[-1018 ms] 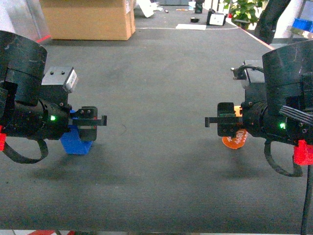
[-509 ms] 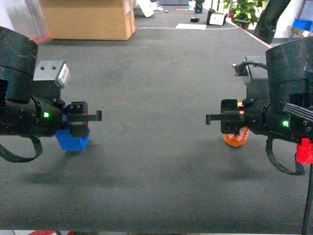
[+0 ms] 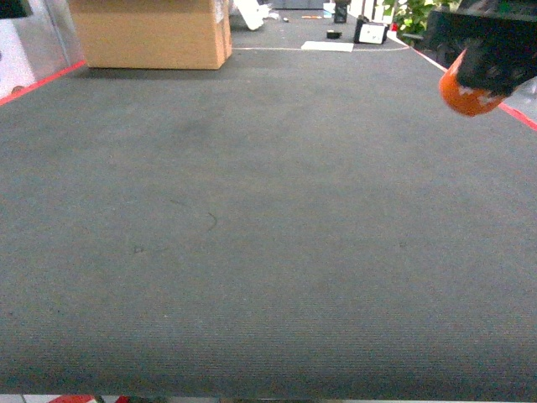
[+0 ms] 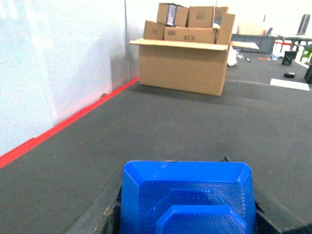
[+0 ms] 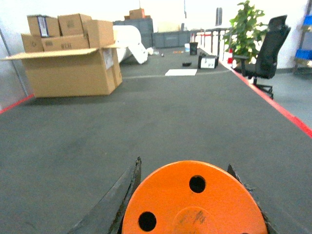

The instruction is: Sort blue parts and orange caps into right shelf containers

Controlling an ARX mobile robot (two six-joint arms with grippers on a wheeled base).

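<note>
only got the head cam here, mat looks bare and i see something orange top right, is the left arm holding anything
Observer: Yes. The left wrist view shows a blue part sitting between the left gripper's fingers, filling the bottom of the frame.
Operator: and the orange thing, is it gripped
Observer: The right wrist view shows the orange cap between the right gripper's fingers, its flat face with two small holes turned to the camera.
Operator: any blue crates near
Observer: None near, only some far off at the right of the right wrist view. The left wrist camera shows a cardboard box stacked with smaller boxes, by a white wall.
</note>
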